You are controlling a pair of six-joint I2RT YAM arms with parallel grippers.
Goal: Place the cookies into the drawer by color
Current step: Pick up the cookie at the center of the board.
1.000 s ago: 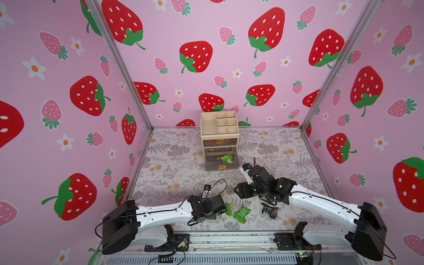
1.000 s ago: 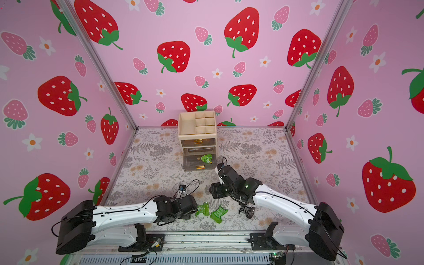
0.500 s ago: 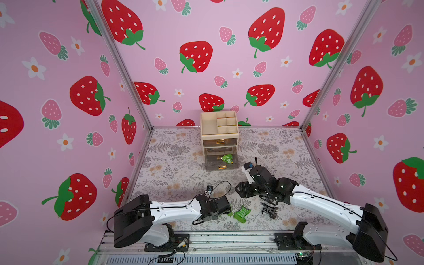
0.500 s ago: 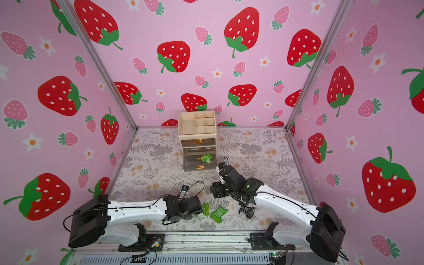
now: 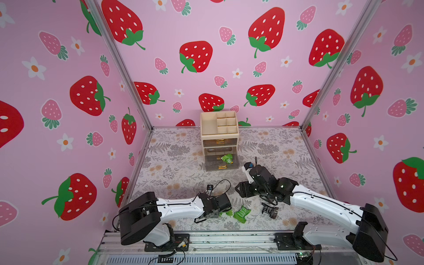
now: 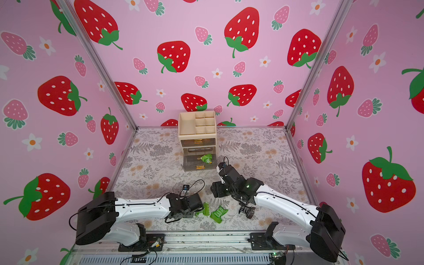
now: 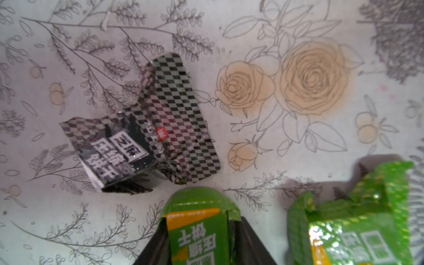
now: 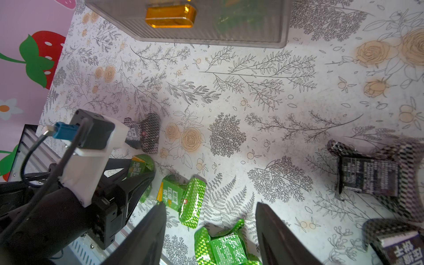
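Green cookie [image 7: 197, 238] sits clamped in left gripper [image 7: 200, 220], evidently bound for the open green-stocked drawer [image 5: 213, 167]; right gripper [image 8: 210, 205] gapes empty

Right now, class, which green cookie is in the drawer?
The green cookie in the pulled-out drawer; the other green cookies are outside it, one between the left tool's fingers.

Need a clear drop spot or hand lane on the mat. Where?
Bare: mat between the organizer and the left wall; same toward the right wall; the strip between its open drawer and the left gripper, closed on a green cookie. Crowded: front centre, loose green cookies and black cookies near the right gripper.
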